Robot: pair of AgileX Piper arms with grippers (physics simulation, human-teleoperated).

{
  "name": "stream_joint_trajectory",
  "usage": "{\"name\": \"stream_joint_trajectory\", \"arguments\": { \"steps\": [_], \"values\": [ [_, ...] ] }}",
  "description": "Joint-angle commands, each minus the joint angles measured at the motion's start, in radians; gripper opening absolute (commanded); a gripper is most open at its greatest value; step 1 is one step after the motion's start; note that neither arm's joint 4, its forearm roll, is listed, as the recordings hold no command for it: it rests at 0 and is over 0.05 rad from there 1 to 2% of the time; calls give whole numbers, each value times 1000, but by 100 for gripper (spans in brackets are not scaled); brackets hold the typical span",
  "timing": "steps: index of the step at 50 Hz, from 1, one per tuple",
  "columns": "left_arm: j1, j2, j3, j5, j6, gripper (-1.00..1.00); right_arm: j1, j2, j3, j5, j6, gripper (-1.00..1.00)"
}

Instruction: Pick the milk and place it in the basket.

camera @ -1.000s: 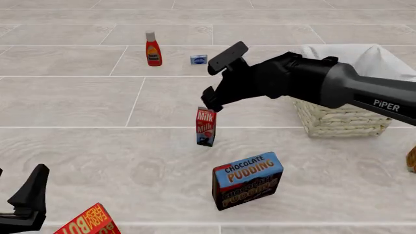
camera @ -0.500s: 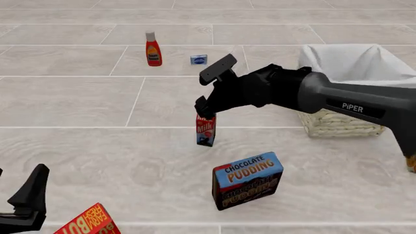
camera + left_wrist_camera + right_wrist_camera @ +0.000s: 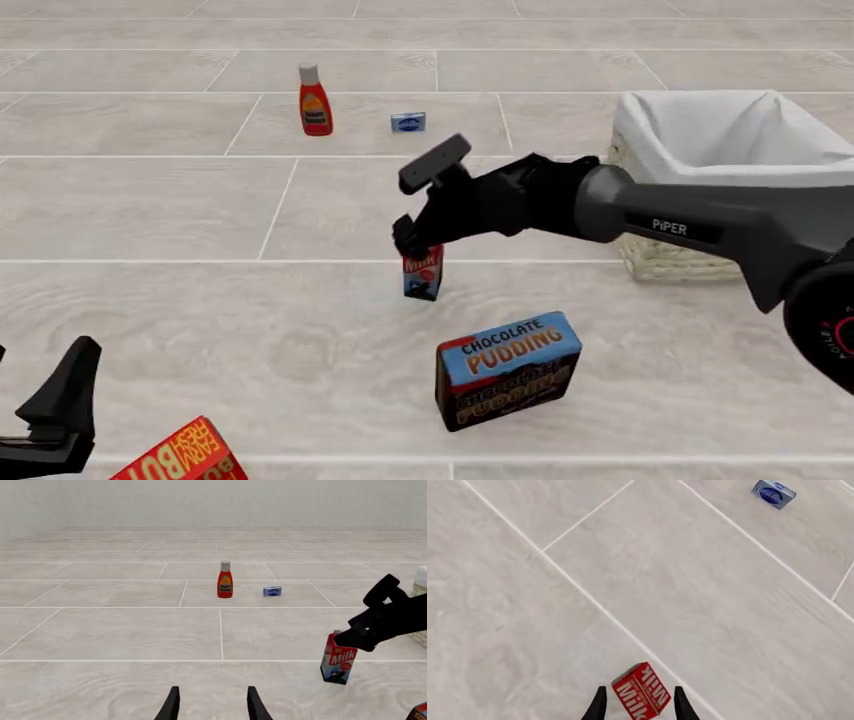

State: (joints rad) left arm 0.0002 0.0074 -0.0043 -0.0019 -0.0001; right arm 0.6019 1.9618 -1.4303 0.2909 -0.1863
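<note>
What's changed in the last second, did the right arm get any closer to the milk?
Yes. The right gripper has come down and forward, so its fingers now straddle the top of the milk, still open, nothing taken hold of. The basket shows more as the arm lowers. The milk stays upright in place; the left gripper, ketchup bottle, small blue box and pudding box are unchanged.

1. The right arm (image 3: 694, 225) is a thick, rounded tube, dark grey along its length and near black toward the wrist.
2. White "PiPER" lettering sits on its side.
3. The right gripper (image 3: 416, 208) is black, with flat, slab-like fingers.
4. A round dark joint housing with a small red mark shows at the front view's right edge.
5. The left gripper (image 3: 212, 705) is black, its two fingers tapering to thin blades.
</note>
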Motion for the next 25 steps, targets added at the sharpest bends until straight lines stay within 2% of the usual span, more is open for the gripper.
{"name": "stream_joint_trajectory", "arguments": {
  "steps": [1,25],
  "values": [
    [0,0,0,0,0,100,6,35,7,-27,17,100],
    [0,0,0,0,0,100,13,79,14,-57,40,100]
  ]
}}
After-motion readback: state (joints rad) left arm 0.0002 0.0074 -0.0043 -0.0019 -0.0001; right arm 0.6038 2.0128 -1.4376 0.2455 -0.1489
